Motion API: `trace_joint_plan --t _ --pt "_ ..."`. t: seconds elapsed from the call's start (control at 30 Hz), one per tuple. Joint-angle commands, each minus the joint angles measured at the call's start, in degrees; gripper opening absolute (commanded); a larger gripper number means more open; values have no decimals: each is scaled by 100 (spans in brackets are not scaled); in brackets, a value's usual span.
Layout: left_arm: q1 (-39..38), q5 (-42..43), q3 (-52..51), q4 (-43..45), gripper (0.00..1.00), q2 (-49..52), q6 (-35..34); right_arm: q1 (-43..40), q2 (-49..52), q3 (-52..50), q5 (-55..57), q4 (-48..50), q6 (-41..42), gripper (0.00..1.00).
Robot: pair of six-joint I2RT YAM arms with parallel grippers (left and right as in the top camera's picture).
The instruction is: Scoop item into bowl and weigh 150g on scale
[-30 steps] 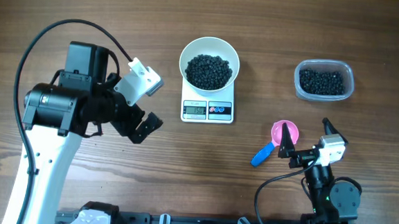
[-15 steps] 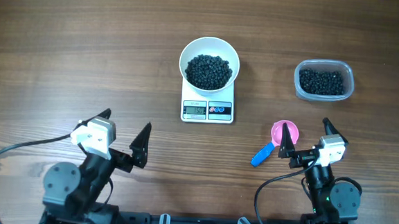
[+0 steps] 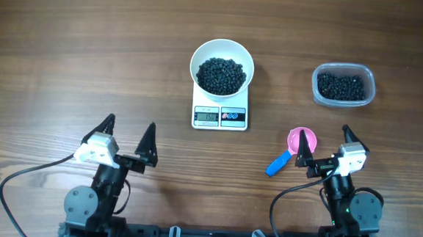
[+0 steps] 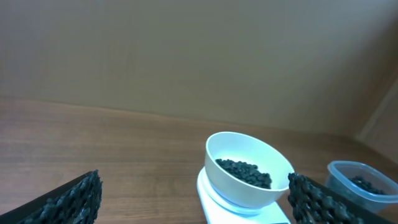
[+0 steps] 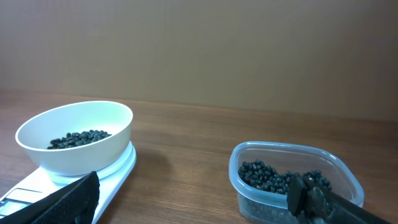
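the left end effector [image 3: 131,122] and right end effector [image 3: 324,134] sit open and empty at the near edge. the item [image 3: 221,75] lies in the bowl [image 3: 195,64] on the scale [image 3: 242,100], scoop [image 3: 290,153] set down to the right. weighing looks finished, so neither arm should touch the scale.

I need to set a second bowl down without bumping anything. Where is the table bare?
Widest bare wood: the table left of the bowl and scale, beyond the left hand. A narrower gap lies between bowl and tub. Crowded by the right hand, where the scoop lies at its fingers.
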Motion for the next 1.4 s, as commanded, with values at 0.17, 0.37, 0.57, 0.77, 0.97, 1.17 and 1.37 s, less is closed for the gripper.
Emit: trace_joint_plan --t 0.17,0.37,0.57,0.77,0.97,1.17,1.37 --pt "140 -284 -651 271 100 -63 -57 17 -57 -15 79 11 -72 100" --pt "140 -179 -673 -17 100 -63 -52 17 -57 -15 79 11 -70 100" --pt "140 -96 -673 -9 100 -63 -55 17 -57 -15 79 11 -70 100" --pt "162 -203 -673 -2 99 -63 -28 17 -57 -15 79 11 -70 100" --pt "162 -203 -673 -2 100 -63 -28 17 -57 -15 79 11 -70 100" --pt "160 -203 -673 -2 100 -63 -28 17 -57 -15 79 11 -72 100" --pt "162 -203 -673 -2 100 -63 -31 17 -57 -15 79 11 -70 100"
